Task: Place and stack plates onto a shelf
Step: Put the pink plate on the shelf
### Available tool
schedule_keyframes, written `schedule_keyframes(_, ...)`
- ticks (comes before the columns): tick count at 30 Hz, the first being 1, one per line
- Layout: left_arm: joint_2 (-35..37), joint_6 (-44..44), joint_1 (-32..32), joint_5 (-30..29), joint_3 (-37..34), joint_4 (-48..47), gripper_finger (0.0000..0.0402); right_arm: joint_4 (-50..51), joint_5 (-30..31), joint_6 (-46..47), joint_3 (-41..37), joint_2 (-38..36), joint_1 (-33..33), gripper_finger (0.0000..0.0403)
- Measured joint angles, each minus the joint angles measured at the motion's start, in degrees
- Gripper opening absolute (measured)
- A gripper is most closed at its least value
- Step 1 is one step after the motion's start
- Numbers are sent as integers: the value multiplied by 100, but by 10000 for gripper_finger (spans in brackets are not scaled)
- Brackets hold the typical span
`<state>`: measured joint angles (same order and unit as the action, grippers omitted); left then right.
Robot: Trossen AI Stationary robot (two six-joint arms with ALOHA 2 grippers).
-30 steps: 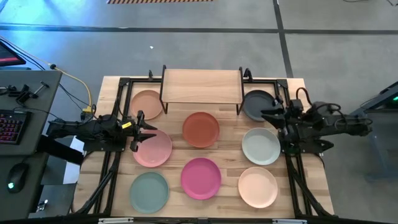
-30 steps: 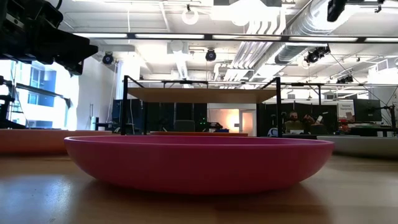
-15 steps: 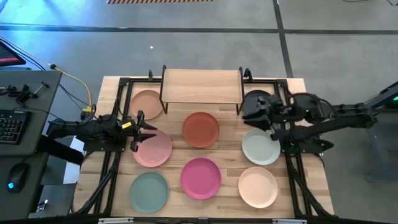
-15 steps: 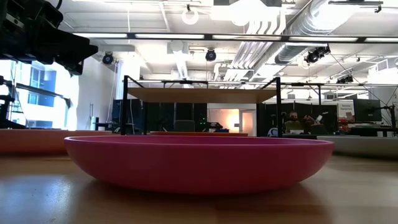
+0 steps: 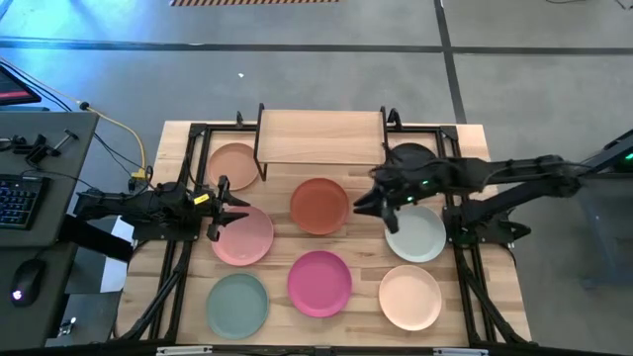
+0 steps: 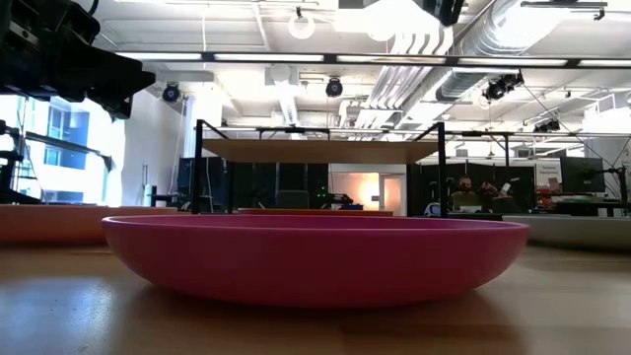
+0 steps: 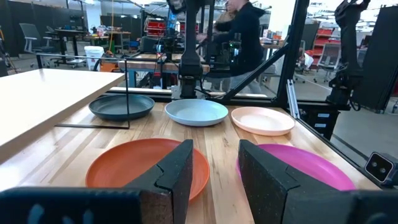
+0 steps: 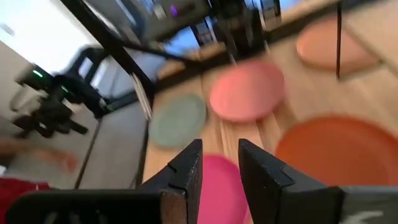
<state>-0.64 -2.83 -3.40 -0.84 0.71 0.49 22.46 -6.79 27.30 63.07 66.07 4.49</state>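
The shelf point(image 5: 321, 136) stands at the table's far edge with nothing on its top. Eight plates lie flat on the table: peach point(image 5: 234, 165), light pink point(image 5: 242, 235), terracotta point(image 5: 319, 205), magenta point(image 5: 319, 282), sage green point(image 5: 237, 304), dark grey point(image 5: 410, 156), pale grey-white point(image 5: 415, 232), cream point(image 5: 410, 297). My right gripper point(image 5: 364, 198) is open and hovers between the terracotta and pale grey-white plates; its wrist view shows the terracotta plate point(image 8: 342, 149) ahead. My left gripper point(image 5: 220, 208) is open above the light pink plate's left rim.
Black frame rails run along both sides of the table point(image 5: 178, 247). In the low view the magenta plate point(image 6: 315, 256) fills the foreground, with the shelf point(image 6: 320, 150) behind it. A person point(image 7: 242, 31) stands beyond the table's right side. A desk with a keyboard point(image 5: 20, 198) lies to the left.
My right arm has reached out from the table's right edge toward the left, passing over the dark grey plate, and its gripper now hangs by the terracotta plate's right rim. No plate has moved.
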Motion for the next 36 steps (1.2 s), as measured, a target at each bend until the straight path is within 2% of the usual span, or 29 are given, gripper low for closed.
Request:
schedule_keyframes(14,1,1,0,0,2,-2,117,168,-39,1466,20,1233,610,91)
schedule_keyframes(20,0,76,-2,20,2,95,117,-37,-427,1788,20,1765,911,91)
schedule_keyframes(27,0,-1769,-9,18,2,1381,117,-49,-430,2513,20,2403,1241,91)
schedule_keyframes(31,4,-2320,-9,19,4,2226,117,-60,-421,2929,20,2616,1389,91)
schedule_keyframes(36,2,-2749,-9,-71,4,2649,117,-149,-61,2863,20,2642,1550,91)
